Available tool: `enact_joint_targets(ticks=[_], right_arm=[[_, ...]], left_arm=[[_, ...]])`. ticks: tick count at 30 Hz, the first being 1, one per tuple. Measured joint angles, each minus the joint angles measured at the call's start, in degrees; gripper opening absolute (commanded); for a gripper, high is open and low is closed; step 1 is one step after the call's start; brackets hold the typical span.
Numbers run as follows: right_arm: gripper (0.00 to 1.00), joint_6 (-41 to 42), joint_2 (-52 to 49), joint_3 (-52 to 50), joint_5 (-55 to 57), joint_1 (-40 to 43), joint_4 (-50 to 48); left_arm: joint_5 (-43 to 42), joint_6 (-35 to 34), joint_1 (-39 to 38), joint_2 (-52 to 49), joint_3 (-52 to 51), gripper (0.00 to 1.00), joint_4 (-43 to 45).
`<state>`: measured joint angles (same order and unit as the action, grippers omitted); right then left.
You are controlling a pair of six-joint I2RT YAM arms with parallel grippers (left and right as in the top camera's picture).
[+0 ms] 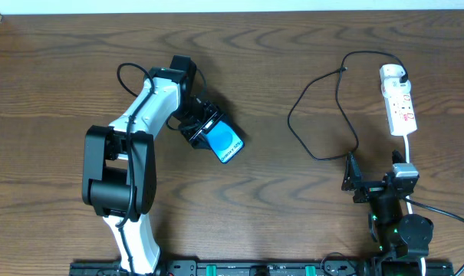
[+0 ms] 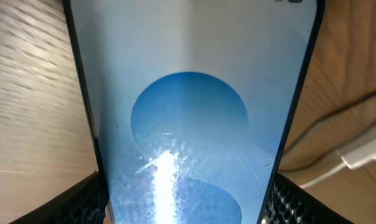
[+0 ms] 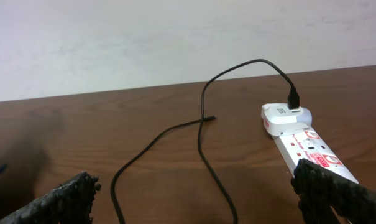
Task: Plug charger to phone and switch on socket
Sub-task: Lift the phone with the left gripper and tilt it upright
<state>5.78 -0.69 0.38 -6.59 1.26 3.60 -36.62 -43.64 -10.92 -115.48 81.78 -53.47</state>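
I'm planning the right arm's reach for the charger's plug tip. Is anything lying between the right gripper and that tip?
Only the charger's own cable loops across the table between the open right gripper and the plug tip. The socket sits off to the right, clear of that line.

Dark wood-grain table point(image 1: 293, 222); plain pale wall point(image 3: 144, 37) behind.

The phone point(image 1: 227, 143) is held up in the left gripper, left of the charger point(image 1: 290, 116) — the socket point(image 1: 399, 100) sits right of both.
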Motion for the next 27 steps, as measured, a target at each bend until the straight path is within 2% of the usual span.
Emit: enact_joint_targets(ticks=[27], right_arm=[[0.99,0.0,0.0,0.0,0.0,0.0,0.0]], left_arm=[[-19.74,0.02,0.0,0.09,0.0,0.6,-0.13]])
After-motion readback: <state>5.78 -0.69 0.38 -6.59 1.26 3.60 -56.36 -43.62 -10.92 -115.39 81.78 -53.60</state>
